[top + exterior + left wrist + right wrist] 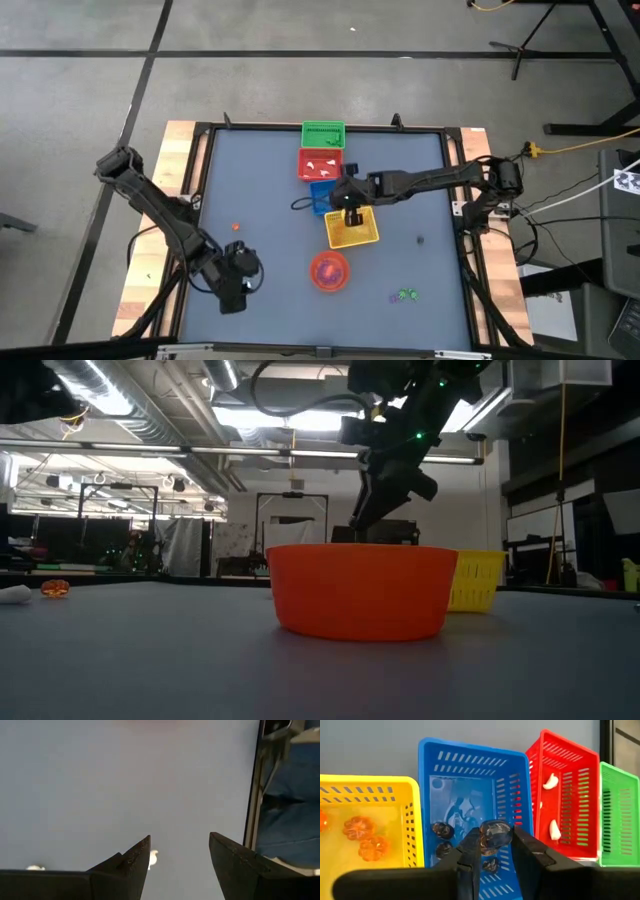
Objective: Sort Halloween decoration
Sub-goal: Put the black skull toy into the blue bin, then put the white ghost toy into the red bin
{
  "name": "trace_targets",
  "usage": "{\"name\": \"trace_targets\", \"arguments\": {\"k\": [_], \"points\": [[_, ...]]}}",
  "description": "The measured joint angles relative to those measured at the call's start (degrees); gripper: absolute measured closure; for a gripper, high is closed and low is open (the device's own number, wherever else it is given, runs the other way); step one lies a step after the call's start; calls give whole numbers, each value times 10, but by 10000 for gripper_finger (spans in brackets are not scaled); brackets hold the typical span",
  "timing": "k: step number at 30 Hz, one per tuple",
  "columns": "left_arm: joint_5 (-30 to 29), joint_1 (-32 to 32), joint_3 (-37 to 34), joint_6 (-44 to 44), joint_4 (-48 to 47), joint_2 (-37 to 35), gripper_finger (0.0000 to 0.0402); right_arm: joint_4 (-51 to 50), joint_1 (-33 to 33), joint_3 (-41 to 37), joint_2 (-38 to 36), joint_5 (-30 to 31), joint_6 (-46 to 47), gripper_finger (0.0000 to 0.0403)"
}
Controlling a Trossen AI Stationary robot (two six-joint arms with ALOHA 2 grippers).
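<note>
My right gripper [496, 838] hangs over the blue basket [470, 785], shut on a dark purple trinket [498, 831]. A few more dark trinkets [442, 830] lie on the blue basket's floor. Orange pumpkins [357, 827] lie in the yellow basket [352, 228], and white trinkets [551, 781] in the red basket [322, 163]. The green basket [322, 133] stands farthest back. My left gripper [179, 840] is open over bare table near the front left corner, with a white trinket [153, 857] lying just below it. My right gripper pinches the dark trinket between its two fingertips [472, 842], which sit on its opposite sides [490, 840]. The fingers slant down from the table's right side. The trinket is lifted clear, above the blue basket's open top.
A round red-orange bowl [330, 270] stands near the front centre. Loose on the table lie an orange trinket [236, 227] at the left, a dark one [420, 238] at the right, and green ones [407, 294] at the front right. The table's frame [252, 795] runs beside my left gripper.
</note>
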Motion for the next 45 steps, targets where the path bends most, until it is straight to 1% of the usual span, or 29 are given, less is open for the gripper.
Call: {"name": "trace_targets", "arguments": {"k": [4, 9, 11, 15, 19, 23, 28, 32, 38, 45], "points": [[0, -23, 0, -13, 1, 24, 214, 1, -10, 0, 0, -21, 0, 317], [0, -45, 0, -12, 1, 51, 214, 1, -10, 0, 0, -25, 0, 313], [0, -52, 0, -10, 1, 64, 214, 1, -9, 0, 0, -25, 0, 302], [0, -62, 0, -1, 0, 95, 214, 1, -9, 0, 0, -25, 0, 265], [0, -62, 0, -59, -1, 122, 214, 1, -9, 0, 0, -25, 0, 235], [0, -62, 0, -113, 0, 133, 214, 1, -9, 0, 0, -25, 0, 220], [-8, -62, 0, -186, -1, 136, 214, 1, -9, 0, 0, -25, 0, 220], [-37, -62, 0, -253, -1, 136, 214, 1, -9, 0, 0, -25, 0, 219], [-43, -61, 0, -314, -20, 136, 214, 1, -9, 0, 0, -25, 0, 219], [-45, -59, 0, -350, -25, 136, 214, 1, -9, 0, 0, -26, 0, 219]]}}
